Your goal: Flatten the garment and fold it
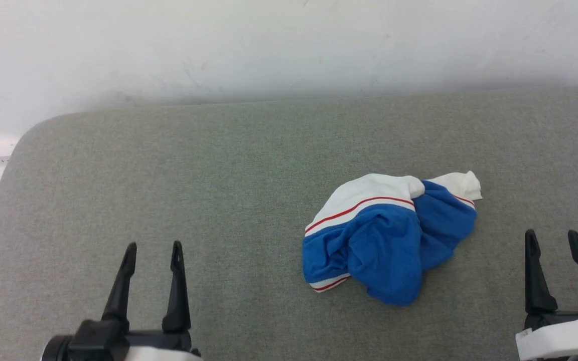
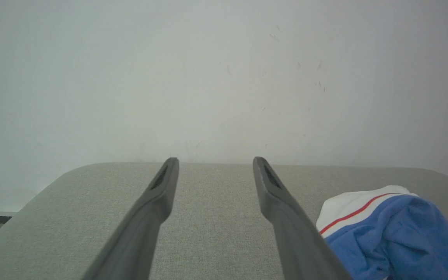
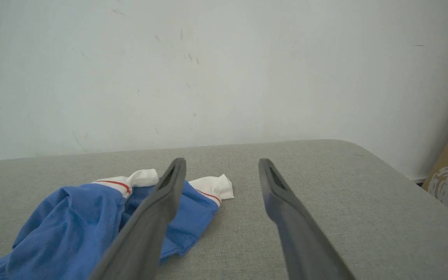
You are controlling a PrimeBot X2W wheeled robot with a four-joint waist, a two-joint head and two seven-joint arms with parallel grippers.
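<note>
White wall point(image 1: 289, 45) rises behind a grey cloth-covered table point(image 1: 168, 175) with rounded far corners. On the table a blue jersey point(image 1: 389, 240) lies crumpled in a heap, with white parts edged in red stripes showing at its far side. The heap sits ahead of the right gripper point(image 1: 552, 234) and off to its left, not touching it. From the left gripper point(image 1: 154, 245) it lies well away to the right. Both grippers are at the table's near side, fingers spread wide, holding nothing.

Grey fabric-covered table point(image 1: 168, 175) with rounded corners, against a white wall; crumpled blue-and-white garment point(image 1: 387, 240) lying right of centre
</note>
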